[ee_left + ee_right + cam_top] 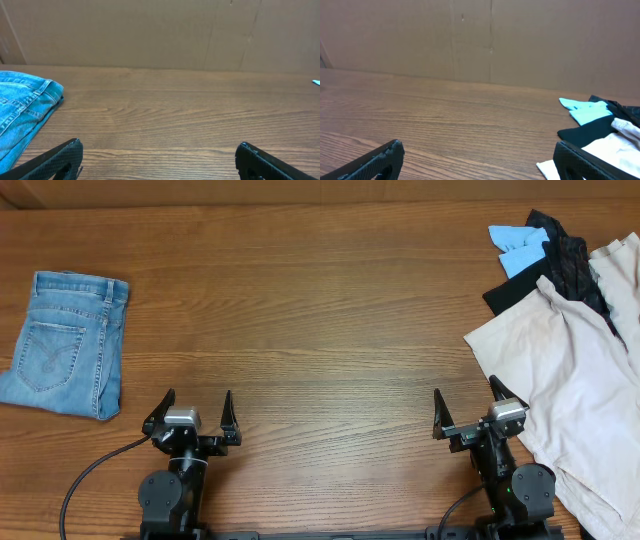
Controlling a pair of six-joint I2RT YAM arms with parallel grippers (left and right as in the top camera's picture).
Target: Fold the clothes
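The light-blue denim jeans (65, 345) lie folded into a compact rectangle at the far left of the table, a stitched back pocket facing up. Their edge also shows at the left of the left wrist view (22, 107). My left gripper (196, 412) is open and empty near the front edge, to the right of the jeans and apart from them; its fingers frame bare wood in the left wrist view (159, 160). My right gripper (468, 410) is open and empty near the front edge, at the right; it frames bare wood in the right wrist view (479, 160).
A large beige garment (575, 375) lies spread at the right, its edge just right of my right gripper (615, 147). A black garment (555, 260) and a small bright-blue cloth (520, 248) lie at the back right. A cardboard wall (160, 32) stands behind the table.
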